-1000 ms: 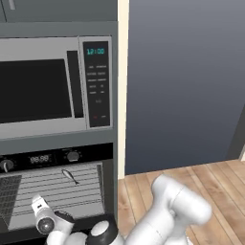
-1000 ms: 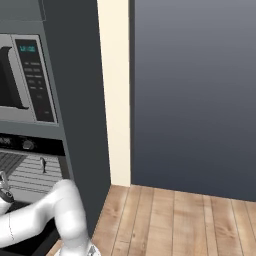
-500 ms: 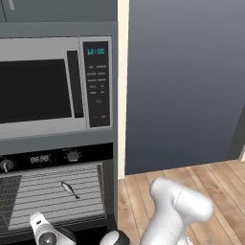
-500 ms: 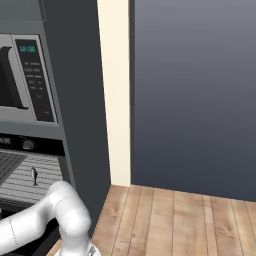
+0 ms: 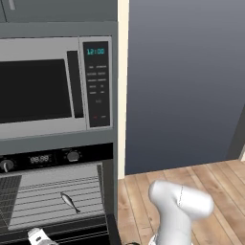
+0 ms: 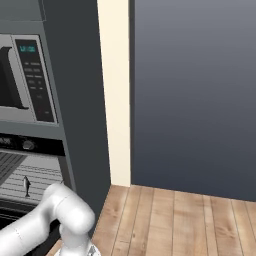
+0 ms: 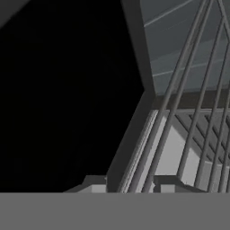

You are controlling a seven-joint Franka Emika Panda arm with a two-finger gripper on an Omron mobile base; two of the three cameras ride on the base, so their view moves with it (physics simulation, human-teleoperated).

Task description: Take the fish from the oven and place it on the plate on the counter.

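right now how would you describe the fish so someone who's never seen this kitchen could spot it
Find the silver microwave set in the dark wall unit; directly below it is the black oven, open, with a grey wire rack inside. The fish lies on that rack toward its right side: a small, slender, silvery shape with tapered ends, set slantwise across the straight wires.

Rendered home kitchen, silver microwave (image 5: pixel 52 86) stacked above built-in oven (image 5: pixel 57 191), wood plank floor (image 6: pixel 190 220), probably dark cabinetry

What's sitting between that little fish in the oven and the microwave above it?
In the left base view, the oven's black control strip, with its knobs and small display, runs between the fish on the wire rack and the microwave.
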